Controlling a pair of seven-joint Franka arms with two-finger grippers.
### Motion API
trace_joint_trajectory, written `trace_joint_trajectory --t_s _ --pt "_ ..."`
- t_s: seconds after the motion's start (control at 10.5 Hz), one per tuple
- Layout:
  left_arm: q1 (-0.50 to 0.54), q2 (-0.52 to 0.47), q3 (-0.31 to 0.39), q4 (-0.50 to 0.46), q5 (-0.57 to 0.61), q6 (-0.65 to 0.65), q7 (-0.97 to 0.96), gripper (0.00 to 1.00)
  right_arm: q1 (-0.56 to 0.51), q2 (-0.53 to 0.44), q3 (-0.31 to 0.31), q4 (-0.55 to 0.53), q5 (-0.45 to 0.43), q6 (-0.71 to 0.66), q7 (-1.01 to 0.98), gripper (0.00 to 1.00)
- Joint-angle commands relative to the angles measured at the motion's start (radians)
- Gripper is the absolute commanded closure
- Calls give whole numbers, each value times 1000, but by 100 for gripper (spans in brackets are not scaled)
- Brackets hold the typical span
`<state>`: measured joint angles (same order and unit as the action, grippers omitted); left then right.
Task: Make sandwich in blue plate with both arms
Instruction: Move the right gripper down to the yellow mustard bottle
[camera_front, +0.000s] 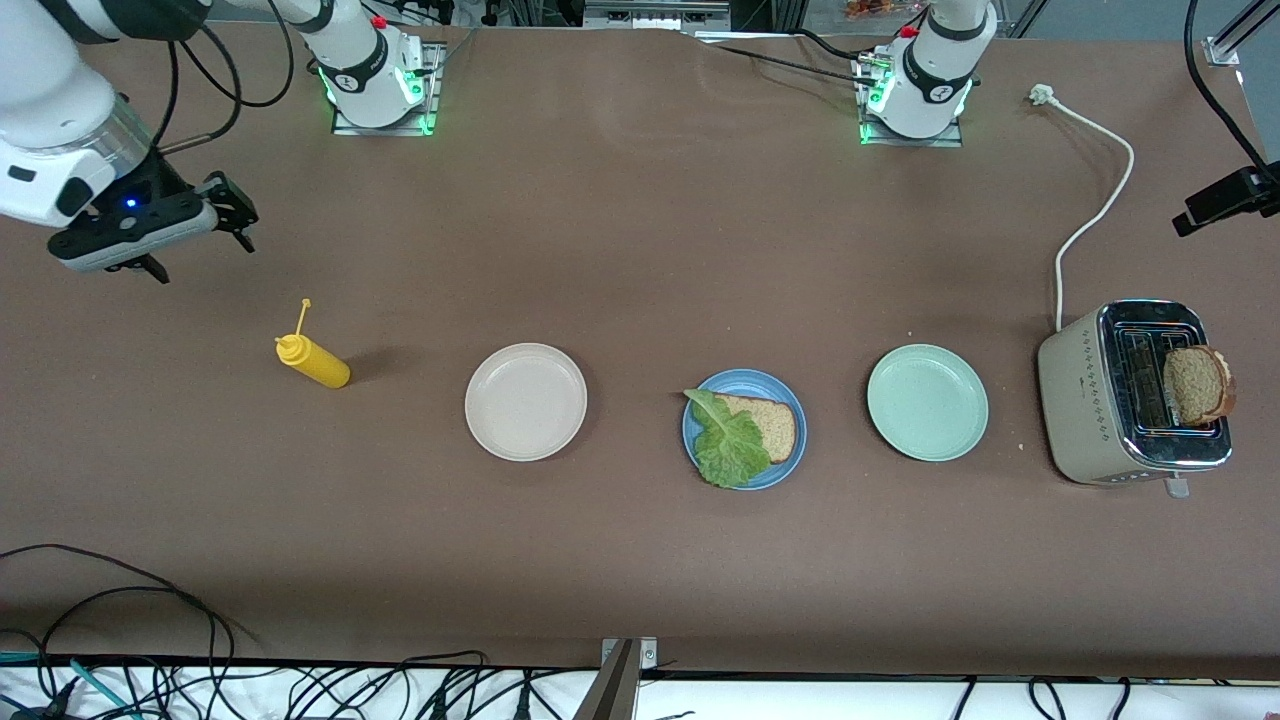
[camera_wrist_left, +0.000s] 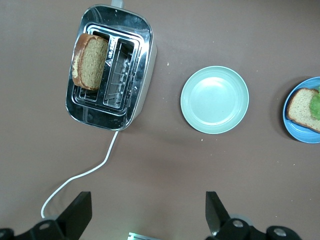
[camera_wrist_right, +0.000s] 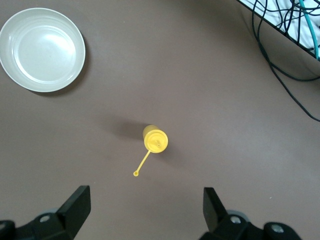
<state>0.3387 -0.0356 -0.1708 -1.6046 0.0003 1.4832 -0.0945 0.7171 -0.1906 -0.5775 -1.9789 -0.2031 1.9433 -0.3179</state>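
Blue plate (camera_front: 790, 452) near the middle of the table, between a cream-white plate (camera_front: 526, 402) toward the right arm's end and a mint-green plate (camera_front: 927, 402) toward the left arm's end. On it one brown bread slice (camera_front: 775, 422) with a lettuce leaf (camera_front: 728, 445) laid partly over it, the leaf reaching to the rim nearest the front camera. Wide bare table between the three plates and the robot bases, and also between the plates and the edge nearest the front camera.

Second bread slice (camera_front: 1196, 385) standing upright in a slot of the steel toaster (camera_front: 1115, 405), close to the table edge at the left arm's end; white cord (camera_front: 1100, 210) trailing from it toward the bases. Yellow squeeze bottle (camera_front: 313, 361) upright near the right arm's end, well apart from the cream-white plate.

Right gripper (camera_front: 230, 215) up over bare table at the right arm's end, fingers apart, holding nothing; bottle seen straight below in its wrist view. Left gripper (camera_wrist_left: 147, 212) cut off in the front view, only its dark tip (camera_front: 1225, 200) showing at the frame edge; in its wrist view fingers wide apart, empty, over bare table near the cord. Blue plate cut by the frame edge in the left wrist view.
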Motion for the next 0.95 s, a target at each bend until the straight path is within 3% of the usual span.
trace_joint_trajectory --t_s 0.0,0.19,0.48,0.86 --pt "-1 0 -19 12 -8 -26 5 0 -25 -10 -48 -26 71 52 -99 0" --pt "-18 3 -36 14 -14 -26 5 0 -117 11 -15 -35 166 94 -209 0" --pt "-20 2 -70 14 -13 -26 -8 0 -385 75 140 -47 403 114 -519 0" --pt "-18 3 -70 15 -13 -26 2 0 -511 167 142 -86 755 105 -1029 0"
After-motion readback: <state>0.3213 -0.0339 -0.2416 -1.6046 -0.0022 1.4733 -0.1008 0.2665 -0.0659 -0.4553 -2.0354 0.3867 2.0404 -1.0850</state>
